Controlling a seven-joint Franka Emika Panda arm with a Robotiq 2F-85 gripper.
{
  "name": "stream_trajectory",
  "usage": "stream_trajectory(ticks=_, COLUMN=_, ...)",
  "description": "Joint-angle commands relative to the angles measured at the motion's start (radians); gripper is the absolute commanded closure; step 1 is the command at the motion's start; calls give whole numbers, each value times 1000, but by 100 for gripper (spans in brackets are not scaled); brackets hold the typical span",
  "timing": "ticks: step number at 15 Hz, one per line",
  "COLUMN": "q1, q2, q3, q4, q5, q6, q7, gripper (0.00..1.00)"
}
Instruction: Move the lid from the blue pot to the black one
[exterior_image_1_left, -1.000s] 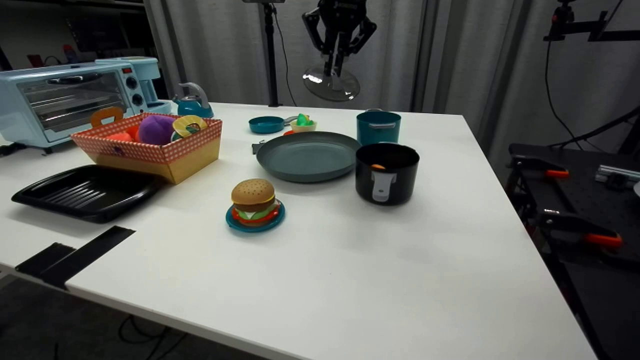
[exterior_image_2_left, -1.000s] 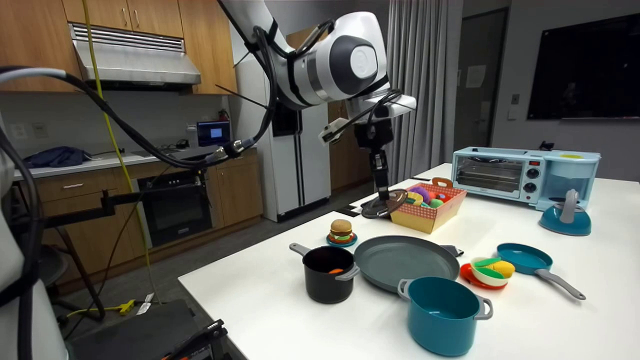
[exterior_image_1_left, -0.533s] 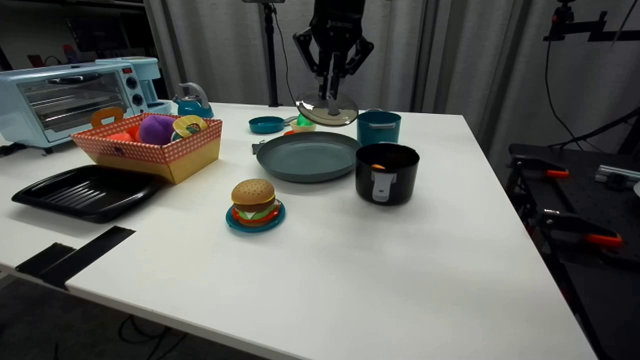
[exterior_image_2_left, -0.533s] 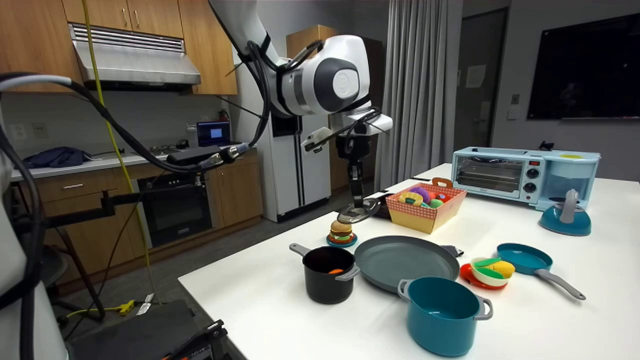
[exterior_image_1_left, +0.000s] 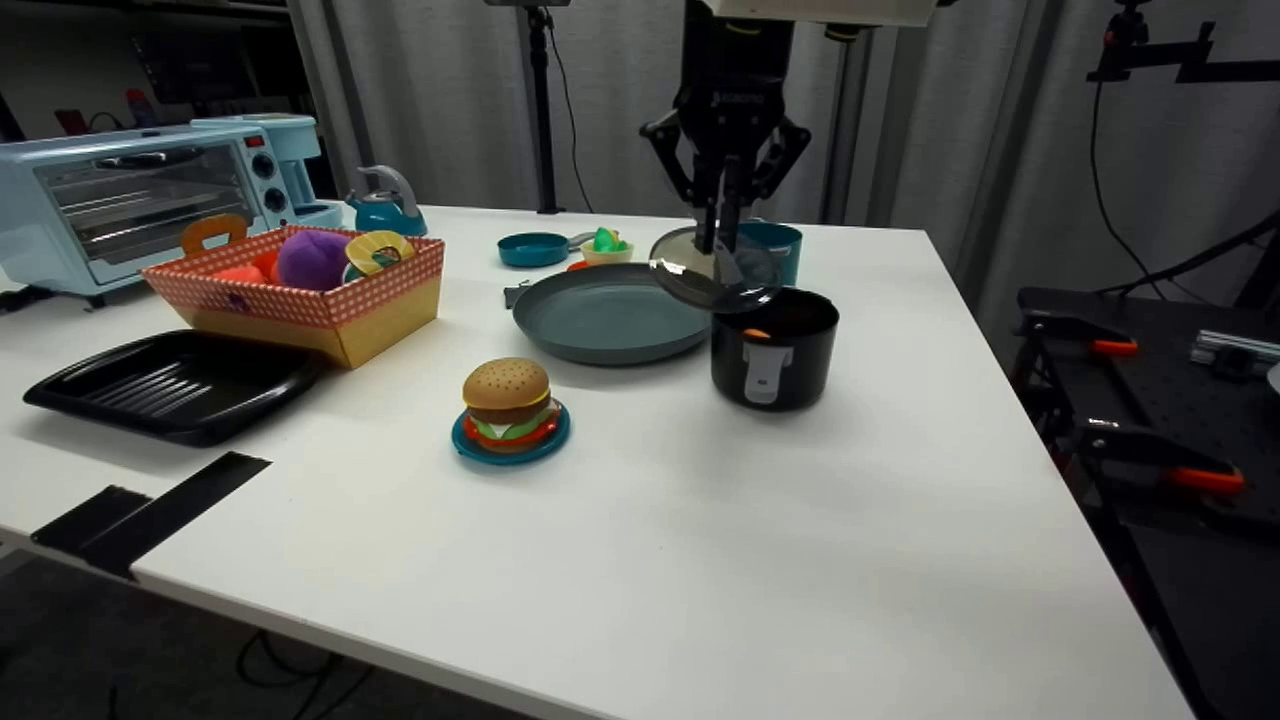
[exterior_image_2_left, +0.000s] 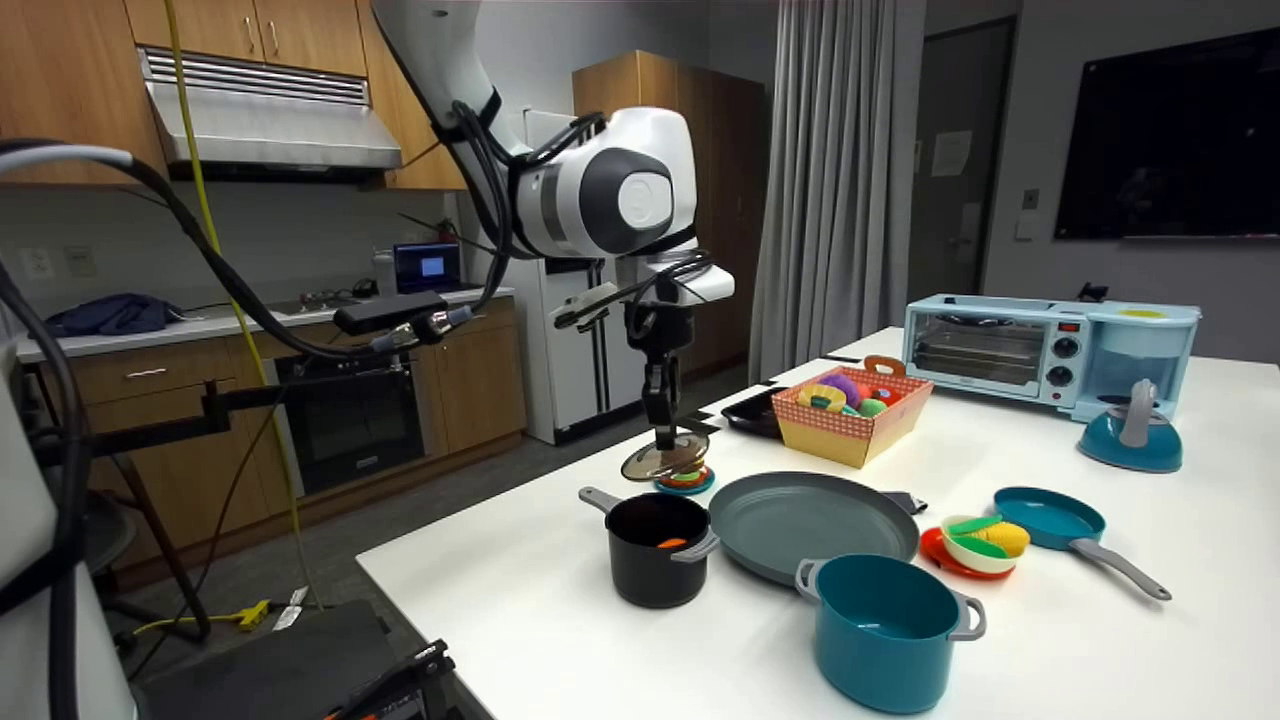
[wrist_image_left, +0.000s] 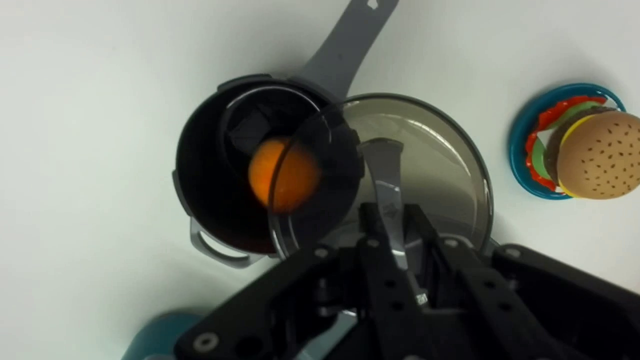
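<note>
Lid (wrist_image_left: 384, 172) nearer the black pot (exterior_image_2_left: 650, 572) than before: round, translucent, dark-rimmed, grey-handled.

A robotics lab, by the look of it, sharing its room with a kitchen. In an exterior view the kitchen part shows plainly: wooden cabinets (exterior_image_2_left: 70, 90) and a steel range hood (exterior_image_2_left: 275, 125) at ten o'clock, a built-in oven (exterior_image_2_left: 355, 430) and a white fridge (exterior_image_2_left: 568, 370) at nine. The lab part is the jointed arm (exterior_image_2_left: 590, 200) near twelve (cables (exterior_image_2_left: 502, 210) strapped along it), plus, in an exterior view, clamps (exterior_image_1_left: 1155, 455) on a black bench (exterior_image_1_left: 1180, 390) at three.
</note>
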Motion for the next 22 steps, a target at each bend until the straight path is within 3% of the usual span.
stream_trajectory(ticks=1, q1=14, q2=-88, q3=12, q4=-114, q5=29, q6=47, q7=60, gripper=96)
stream_trajectory(ticks=11, q1=-24, q2=-231, q3=23, q4=-307, q5=29, q6=150, q7=184, gripper=96)
stream_trajectory(ticks=15, q1=-59, q2=-250, q3=-1, q4=-319, q5=65, q6=158, q7=132, gripper=96)
stream_trajectory(ticks=22, q1=-90, q2=-177, q3=-48, q4=-218, q5=181, q6=119, q7=-48, gripper=96)
